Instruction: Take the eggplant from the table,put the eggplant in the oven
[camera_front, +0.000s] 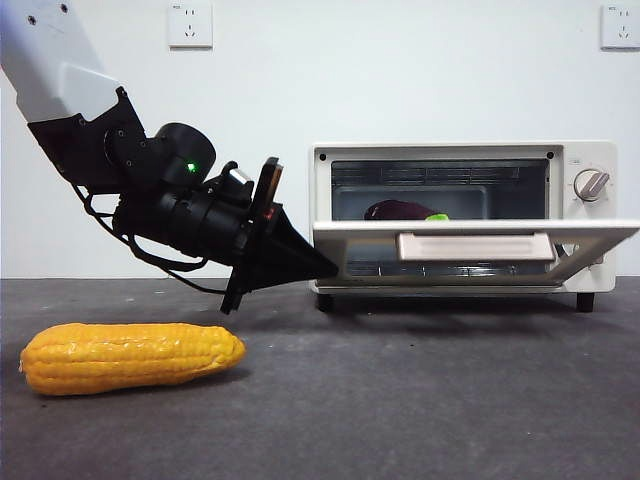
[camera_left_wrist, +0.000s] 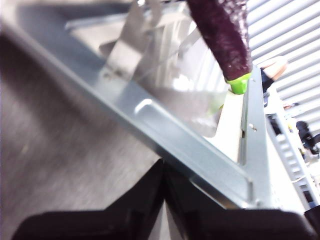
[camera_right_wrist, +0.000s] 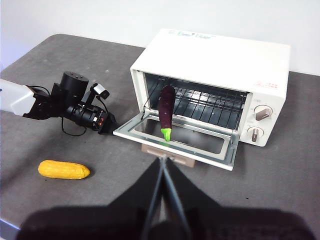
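The long dark purple glossy eggplant (camera_right_wrist: 167, 106) is lying on the wire rack inside the cream-white toaster oven (camera_right_wrist: 250, 60), its green tip sticking out over the open door. The left gripper (camera_right_wrist: 109, 129), jaws pressed together and empty, is sitting at the door's nine o'clock corner. The right gripper (camera_right_wrist: 164, 162), jaws together, is hovering at six o'clock. A yellow corn cob (camera_front: 130, 356) is lying on the dark grey table (camera_front: 420, 400).
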